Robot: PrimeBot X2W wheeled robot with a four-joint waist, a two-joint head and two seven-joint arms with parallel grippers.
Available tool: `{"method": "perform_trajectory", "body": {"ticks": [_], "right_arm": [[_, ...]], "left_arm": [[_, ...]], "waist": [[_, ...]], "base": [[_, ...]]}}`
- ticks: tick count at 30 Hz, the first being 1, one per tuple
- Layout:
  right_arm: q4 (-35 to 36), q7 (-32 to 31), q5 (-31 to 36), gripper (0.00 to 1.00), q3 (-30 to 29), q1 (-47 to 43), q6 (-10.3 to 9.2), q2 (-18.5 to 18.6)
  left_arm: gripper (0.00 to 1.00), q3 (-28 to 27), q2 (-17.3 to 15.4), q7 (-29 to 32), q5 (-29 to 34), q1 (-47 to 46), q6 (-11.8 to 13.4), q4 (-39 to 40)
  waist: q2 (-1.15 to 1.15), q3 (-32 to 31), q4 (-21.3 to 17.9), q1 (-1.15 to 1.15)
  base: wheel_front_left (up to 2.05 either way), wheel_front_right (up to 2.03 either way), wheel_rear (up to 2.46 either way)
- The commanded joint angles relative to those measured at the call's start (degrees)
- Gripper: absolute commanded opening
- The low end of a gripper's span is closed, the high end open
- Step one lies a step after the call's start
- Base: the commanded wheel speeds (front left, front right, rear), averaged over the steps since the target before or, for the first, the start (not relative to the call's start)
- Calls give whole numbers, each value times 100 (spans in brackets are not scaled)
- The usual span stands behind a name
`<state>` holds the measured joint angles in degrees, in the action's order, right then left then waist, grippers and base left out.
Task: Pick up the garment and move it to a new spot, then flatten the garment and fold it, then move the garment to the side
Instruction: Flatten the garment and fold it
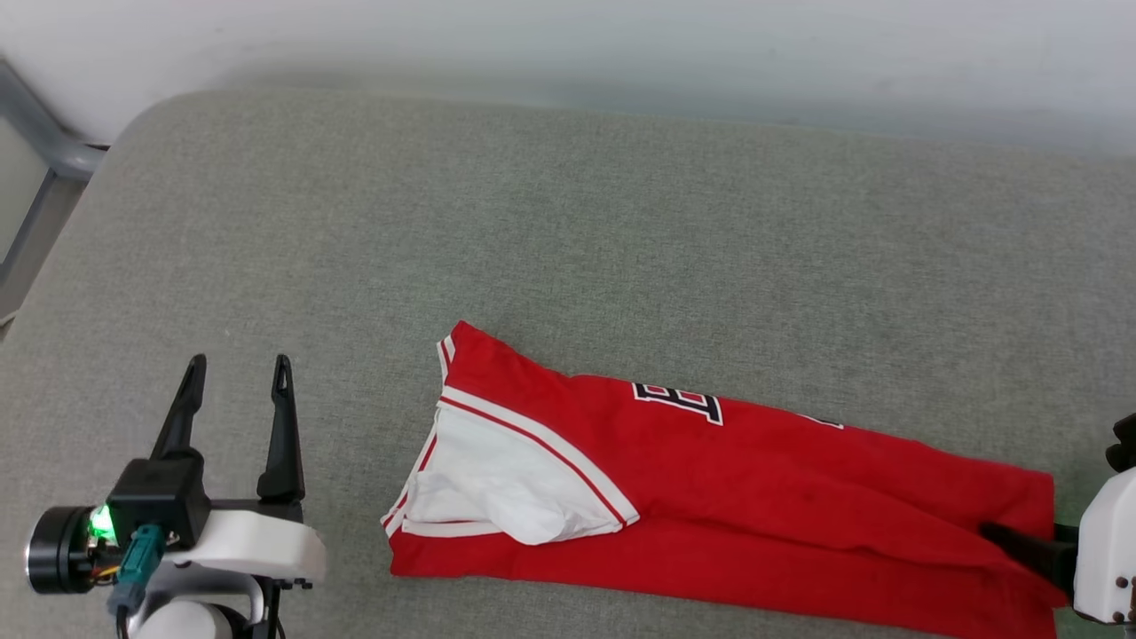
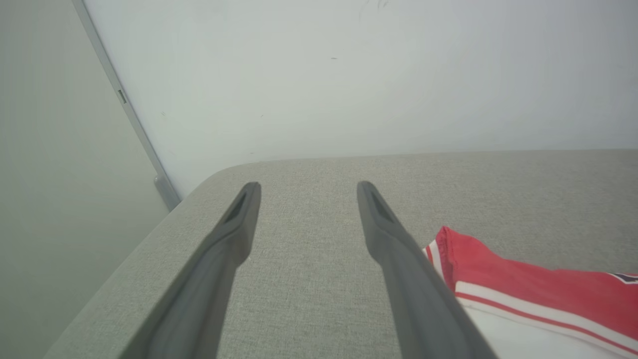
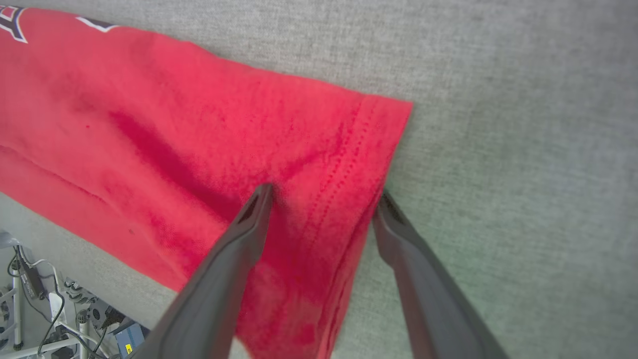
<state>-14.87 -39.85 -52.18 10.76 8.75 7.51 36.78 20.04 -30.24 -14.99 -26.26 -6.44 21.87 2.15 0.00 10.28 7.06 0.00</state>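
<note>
1. Fingers (image 3: 239, 249) of my right gripper (image 3: 324, 193) stand spread wide with nothing pinched between them. One lies over red cloth, and the other sits just outside the hem (image 3: 371, 144), over bare upholstery.
2. My left gripper (image 1: 240, 364) is just as wide and just as empty. It hovers over the grey cushion (image 1: 621, 222), off the sleeve end of the cloth and touching none of it.
3. The garment (image 1: 754, 479) lies on the near part of the cushion as one long narrow strip. It runs from the sleeve end near the middle of the head view to the hem end under my right gripper. A white sleeve (image 1: 497, 479) rests on top at the left end, and a piece of dark-edged lettering (image 1: 679, 401) peeks out along the far edge.
4. From that narrow shape I judge the folding to be under way. The lengthwise fold looks made, the fold across the length is not yet made, and the move to the side is not yet done.
5. The next move, as I judge it, calls for my right fingers to close on the hem, low enough to catch every layer. My left gripper would have to come in and pin or lift the sleeve end so the strip doesn't drag or spring open.
6. Count:
   - one garment
   - one white sleeve showing
   - two grippers, with two fingers on each
   - one cushion, with a pale wall (image 1: 621, 35) behind it
   - some cables and gear (image 3: 50, 309) below the cushion's edge in the right wrist view, too small to count
</note>
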Motion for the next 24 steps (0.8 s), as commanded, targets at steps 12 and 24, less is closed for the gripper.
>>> {"method": "perform_trajectory", "body": {"ticks": [12, 24], "right_arm": [[-315, -132, 11, 100, 436, -197, 5, -461], [-187, 296, -217, 0, 539, -46, 3, -188]], "left_arm": [[100, -1392, 1420, -26, 1235, 758, -861, -9], [100, -2009, 2103, -26, 1980, 900, -1699, -180]], "waist": [[0, 226, 203, 0], [0, 102, 118, 0]], "base": [[0, 0, 0], [0, 0, 0]]}}
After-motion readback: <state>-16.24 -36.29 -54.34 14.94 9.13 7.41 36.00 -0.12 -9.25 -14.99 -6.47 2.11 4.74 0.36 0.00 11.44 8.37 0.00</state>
